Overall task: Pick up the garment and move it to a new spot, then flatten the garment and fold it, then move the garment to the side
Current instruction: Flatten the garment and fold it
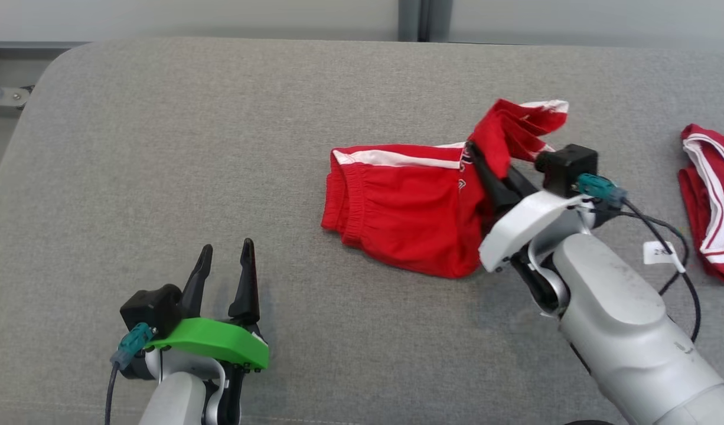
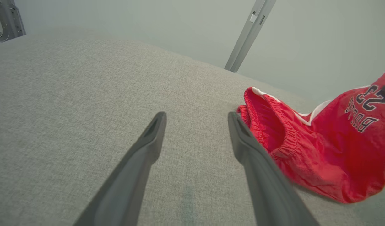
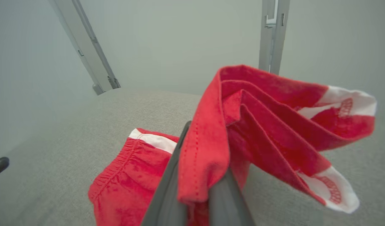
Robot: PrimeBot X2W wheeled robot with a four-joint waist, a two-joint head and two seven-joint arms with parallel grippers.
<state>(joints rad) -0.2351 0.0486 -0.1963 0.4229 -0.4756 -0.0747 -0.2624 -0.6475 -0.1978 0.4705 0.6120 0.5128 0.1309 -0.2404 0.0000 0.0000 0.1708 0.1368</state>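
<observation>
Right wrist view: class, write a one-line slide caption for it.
Right jaws, shut, pinch a bunched end of the red shorts, held above the grey padded surface.

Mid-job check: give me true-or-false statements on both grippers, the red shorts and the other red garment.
The right gripper is shut on the red shorts with white stripes. True.
The left gripper grips the shorts' waistband. False: it is open over the bare grey fabric surface.
The shorts lie fully flat. False: one end is raised in the right gripper.
A second red garment with white trim lies at the head view's right edge. True.
</observation>
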